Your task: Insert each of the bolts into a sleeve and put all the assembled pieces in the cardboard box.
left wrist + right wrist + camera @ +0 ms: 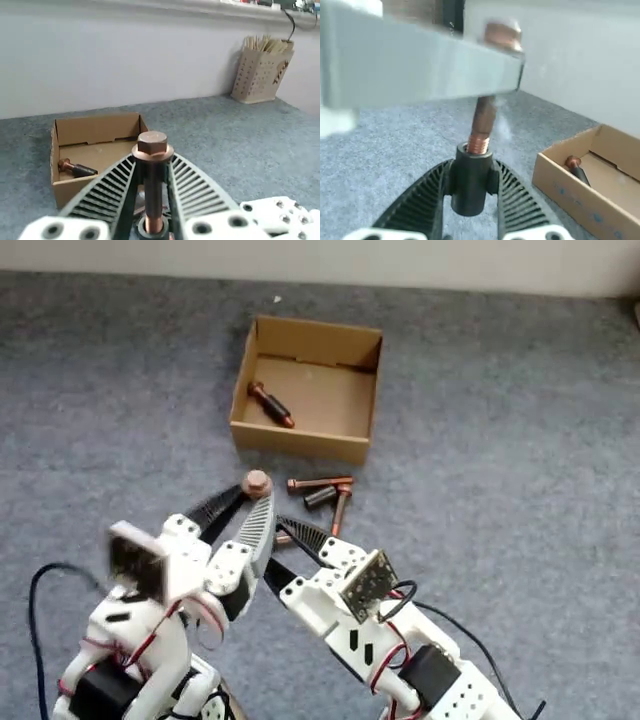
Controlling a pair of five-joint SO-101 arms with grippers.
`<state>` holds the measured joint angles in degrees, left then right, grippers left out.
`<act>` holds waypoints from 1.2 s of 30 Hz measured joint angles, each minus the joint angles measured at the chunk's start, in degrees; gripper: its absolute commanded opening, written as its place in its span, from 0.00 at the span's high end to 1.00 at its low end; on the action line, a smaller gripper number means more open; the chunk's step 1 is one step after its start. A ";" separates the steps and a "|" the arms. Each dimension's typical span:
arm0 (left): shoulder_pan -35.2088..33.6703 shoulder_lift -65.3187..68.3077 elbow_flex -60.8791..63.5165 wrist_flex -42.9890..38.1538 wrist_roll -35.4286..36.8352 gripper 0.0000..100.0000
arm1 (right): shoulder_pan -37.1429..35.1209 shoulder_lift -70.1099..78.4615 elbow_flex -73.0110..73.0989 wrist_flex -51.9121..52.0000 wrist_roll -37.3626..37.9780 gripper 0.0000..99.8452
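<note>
One copper-coloured hex-headed metal bolt (151,172) stands upright above the counter, head up. It is pinched along its shank between the two ribbed fingers of the left pincer (151,161). Its threaded lower end sits in the mouth of a black cylindrical sleeve (470,177). The sleeve is also upright and is pinched around its middle by the right pincer (471,175), lower than the left one. From above, the bolt's head shows at the tips of the left pincer, and the right pincer comes in just beside and beneath it, so the two arms meet in front of the box.

The open brown cardboard box (300,443) rests on the counter beyond the pincers. Inside it, close to one side wall, lies an assembled piece (271,404), a copper bolt wearing a black sleeve, on its side and slanted.

Between the box and the pincers, near the box's front wall, lie some loose parts. A first loose copper bolt (320,482) runs parallel to that wall. A second loose copper bolt (340,510) points away from it. A short loose black sleeve (320,497) lies in the angle between them, whether touching them I cannot tell.

The grey carpet-like counter (520,440) stretches out around everything. At its far side, against a pale wall, stands a beige perforated holder of thin wooden sticks (262,70).
</note>
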<state>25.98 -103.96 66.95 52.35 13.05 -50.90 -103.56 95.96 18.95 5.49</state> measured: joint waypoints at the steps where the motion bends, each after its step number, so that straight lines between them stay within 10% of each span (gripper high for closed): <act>1: 0.53 0.18 0.26 0.09 0.00 1.00 | -0.09 0.00 0.00 0.00 0.00 1.00; 9: 1.14 0.09 0.35 0.35 -0.09 0.99 | -0.09 -0.09 0.00 -0.09 0.00 1.00; 17: 0.88 0.09 1.85 4.84 -6.59 0.77 | -0.09 0.00 0.00 0.00 0.00 1.00; 36: -14.42 -0.09 0.97 11.34 -5.10 0.72 | 6.33 -0.09 0.00 0.00 0.00 1.00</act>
<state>11.56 -104.04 67.91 63.69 7.96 -44.57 -103.65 95.96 18.95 5.49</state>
